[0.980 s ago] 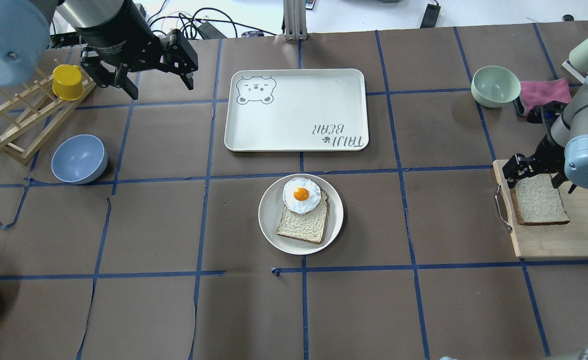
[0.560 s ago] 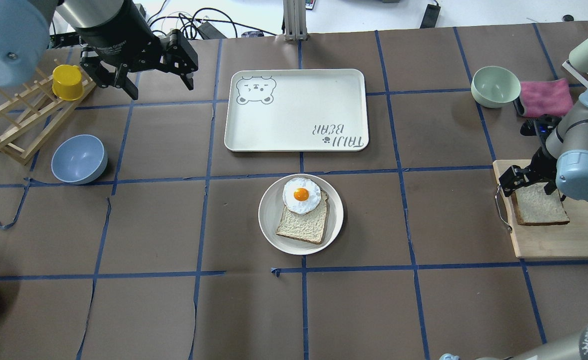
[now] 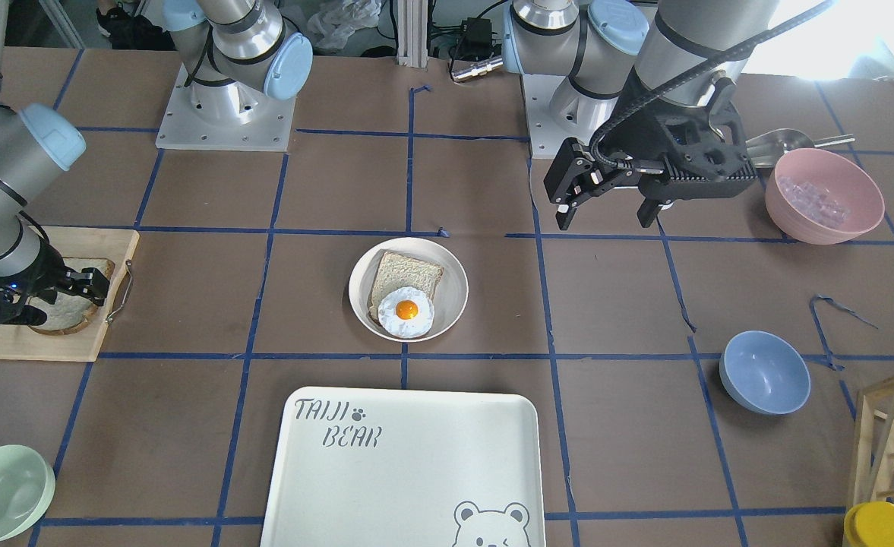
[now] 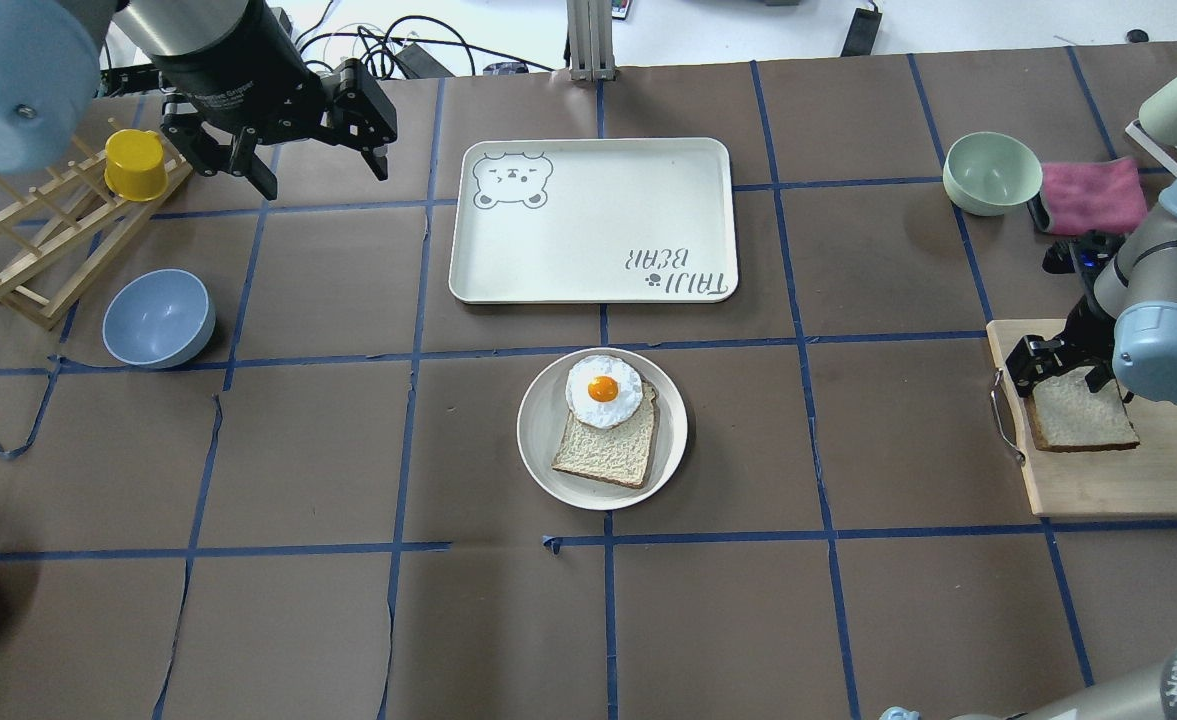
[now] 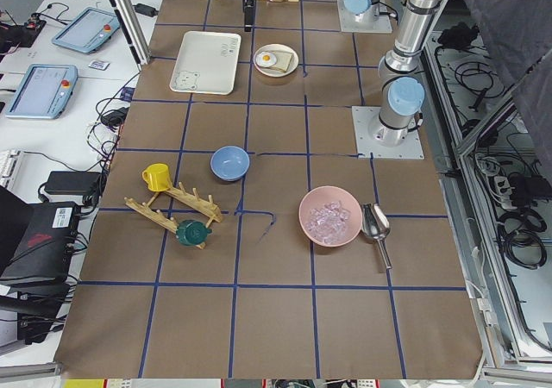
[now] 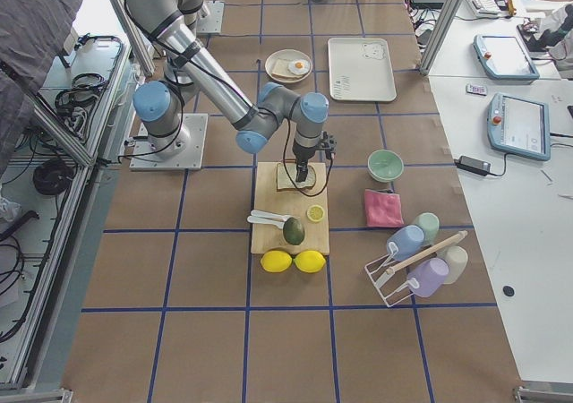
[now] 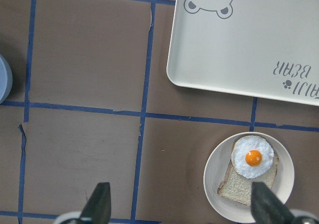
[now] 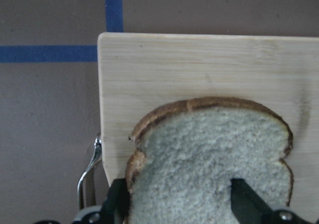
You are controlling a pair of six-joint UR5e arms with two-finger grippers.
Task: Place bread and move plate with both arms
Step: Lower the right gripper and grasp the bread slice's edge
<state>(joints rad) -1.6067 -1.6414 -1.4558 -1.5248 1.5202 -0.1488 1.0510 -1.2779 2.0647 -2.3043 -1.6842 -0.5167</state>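
Right gripper (image 4: 1060,375) spread wide over flat bread (image 8: 209,154), one finger outside crust, other over crumb; rounded top, long axis point away from robot.

The white tray (image 3: 416,471) carries the grey printed words "TAIJI BEAR" with a small paw print in one corner; no other text is legible.

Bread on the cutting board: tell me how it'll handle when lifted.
The bread looks porous and thick, so probably light and squashy under the right gripper. Lying flat on the cutting board, it may sag if pinched by one edge.
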